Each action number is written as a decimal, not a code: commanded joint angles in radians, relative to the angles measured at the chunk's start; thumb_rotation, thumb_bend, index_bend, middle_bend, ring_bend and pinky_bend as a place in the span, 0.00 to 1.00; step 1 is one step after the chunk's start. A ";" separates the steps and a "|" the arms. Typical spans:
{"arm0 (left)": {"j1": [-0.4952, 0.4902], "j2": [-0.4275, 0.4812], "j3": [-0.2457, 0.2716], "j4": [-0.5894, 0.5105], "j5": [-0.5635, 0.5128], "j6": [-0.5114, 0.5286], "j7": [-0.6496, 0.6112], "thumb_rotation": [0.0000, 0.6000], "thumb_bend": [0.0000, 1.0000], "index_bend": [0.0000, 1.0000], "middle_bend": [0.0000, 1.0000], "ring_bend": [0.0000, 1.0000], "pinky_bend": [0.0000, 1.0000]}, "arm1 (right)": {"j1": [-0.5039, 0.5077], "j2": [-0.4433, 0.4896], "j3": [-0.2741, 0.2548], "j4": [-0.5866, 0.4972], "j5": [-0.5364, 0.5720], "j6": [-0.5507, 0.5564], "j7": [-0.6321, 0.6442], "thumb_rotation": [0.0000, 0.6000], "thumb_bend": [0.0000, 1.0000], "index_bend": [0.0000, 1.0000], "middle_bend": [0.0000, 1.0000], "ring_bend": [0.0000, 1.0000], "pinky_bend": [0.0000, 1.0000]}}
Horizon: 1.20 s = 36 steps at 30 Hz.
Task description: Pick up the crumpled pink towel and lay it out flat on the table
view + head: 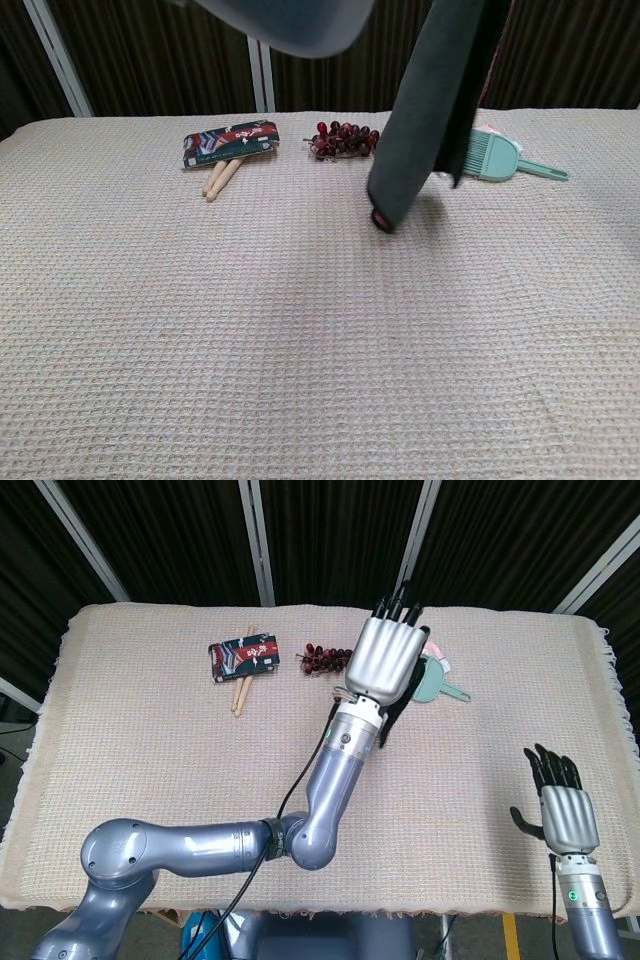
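My left hand (385,658) is raised high over the middle of the table and grips the towel by its top. The towel (430,110) hangs down as a long narrow strip. Its dark grey side shows, with only a sliver of pink at the lower tip (381,221), which is close to the tablecloth. In the head view just a dark edge of the towel (394,718) shows beside my left wrist. My right hand (564,813) is open, fingers spread, at the front right edge of the table, far from the towel.
A snack packet on wooden chopsticks (243,657) and a bunch of dark red grapes (330,659) lie at the back. A green brush (500,157) on a pink packet sits just behind the hanging towel. The beige woven cloth (300,340) covers the table.
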 commanded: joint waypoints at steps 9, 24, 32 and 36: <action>-0.001 0.136 0.049 -0.094 -0.071 0.079 0.078 1.00 0.47 0.65 0.25 0.04 0.15 | 0.021 -0.008 -0.006 0.034 -0.003 -0.038 0.070 1.00 0.29 0.00 0.00 0.00 0.00; 0.014 0.158 0.170 -0.170 -0.025 0.062 -0.080 1.00 0.47 0.65 0.26 0.04 0.15 | 0.055 0.012 0.018 -0.073 -0.026 -0.029 0.082 1.00 0.29 0.00 0.00 0.00 0.00; 0.042 0.164 0.231 -0.230 -0.064 0.072 -0.100 1.00 0.47 0.65 0.26 0.04 0.15 | 0.081 -0.040 0.032 -0.152 0.013 -0.031 0.014 1.00 0.29 0.00 0.00 0.00 0.00; 0.039 0.151 0.246 -0.232 -0.074 0.077 -0.115 1.00 0.47 0.65 0.26 0.04 0.15 | 0.094 -0.075 0.047 -0.196 0.058 -0.028 -0.043 1.00 0.29 0.00 0.00 0.00 0.00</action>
